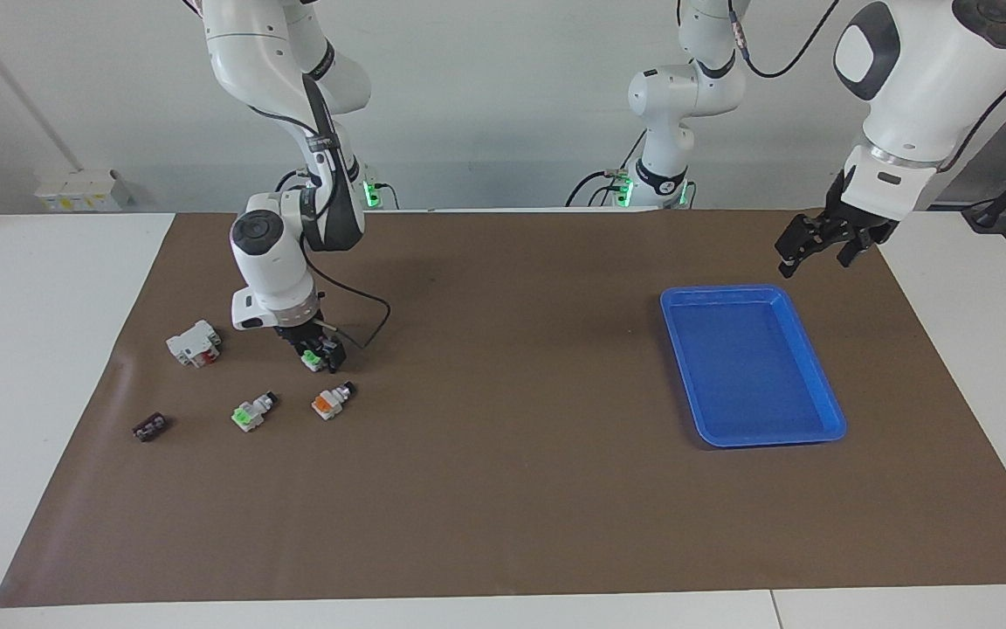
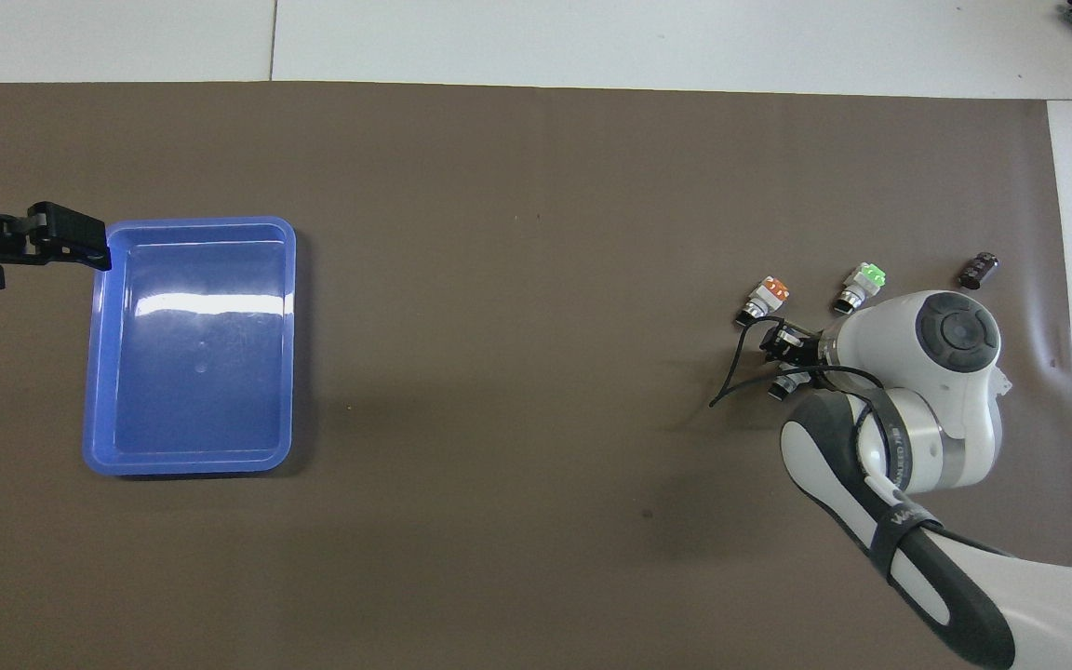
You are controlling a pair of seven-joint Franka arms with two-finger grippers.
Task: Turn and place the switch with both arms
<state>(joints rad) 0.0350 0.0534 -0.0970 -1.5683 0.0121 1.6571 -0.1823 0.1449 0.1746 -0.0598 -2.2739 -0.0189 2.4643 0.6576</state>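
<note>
A small white switch (image 1: 313,356) with a green end block sits between the fingers of my right gripper (image 1: 322,355), which is starting to close on it right at the brown mat. In the overhead view the right gripper (image 2: 785,365) pokes out from under the white wrist, and only the switch's dark knob (image 2: 781,389) and part of its pale body show. Two more switches lie on the mat, farther from the robots: a green-ended one (image 1: 250,412) (image 2: 862,283) and an orange-ended one (image 1: 328,402) (image 2: 767,297). My left gripper (image 1: 820,246) (image 2: 66,244) hangs open and empty in the air beside the blue tray's corner.
The blue tray (image 1: 724,292) (image 2: 194,224) lies empty toward the left arm's end of the mat. A larger white block with a red part (image 1: 195,343) and a tiny black piece (image 1: 149,427) (image 2: 979,270) lie toward the right arm's end. A black cable (image 1: 372,319) trails from the right wrist.
</note>
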